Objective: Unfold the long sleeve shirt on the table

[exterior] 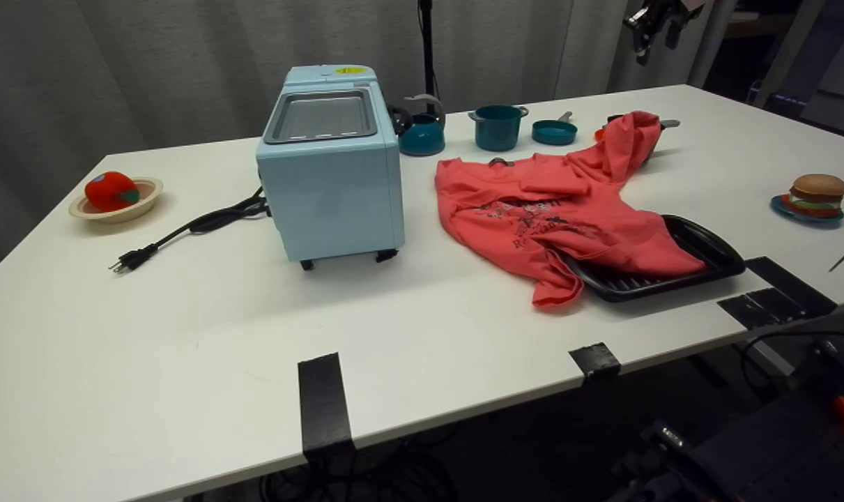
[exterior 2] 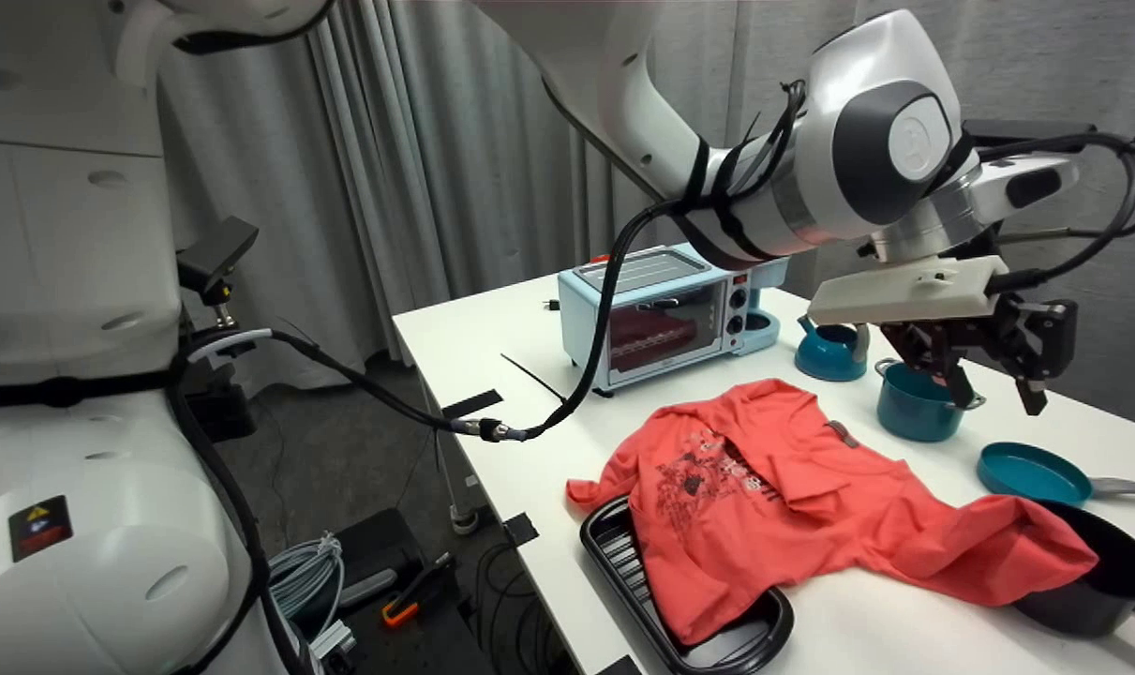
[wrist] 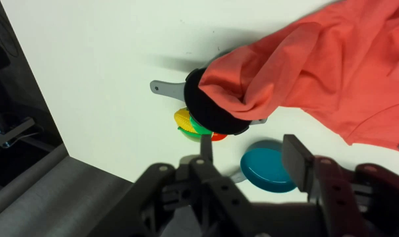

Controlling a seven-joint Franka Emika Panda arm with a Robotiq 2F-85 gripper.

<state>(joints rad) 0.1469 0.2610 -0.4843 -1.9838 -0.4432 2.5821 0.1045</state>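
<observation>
The coral-red long sleeve shirt point(exterior: 491, 226) lies rumpled on the white table point(exterior: 205, 335), its dark chest print partly covered by a fold. In both exterior views one end drapes over a black pot point(exterior 2: 1106, 572), and another part lies across a black ribbed tray point(exterior 2: 614, 534). The shirt point(exterior 2: 717, 450) has a small grey tag at its far edge. In the wrist view the shirt point(wrist: 337, 75) fills the upper right, its end bunched over the pot. My gripper point(wrist: 247, 144) is open and empty, above the table and apart from the shirt; it shows in both exterior views point(exterior: 658, 43) point(exterior 2: 996, 398).
A blue toaster oven point(exterior: 331, 188) stands beside the shirt. A teal kettle point(exterior 2: 829, 352), teal pot point(exterior 2: 918, 403) and teal pan point(wrist: 268, 171) line the far side. Toy corn point(wrist: 183, 120) sits by the black pot. A toy burger point(exterior: 817, 195) and a bowl point(exterior: 146, 199) stand farther out.
</observation>
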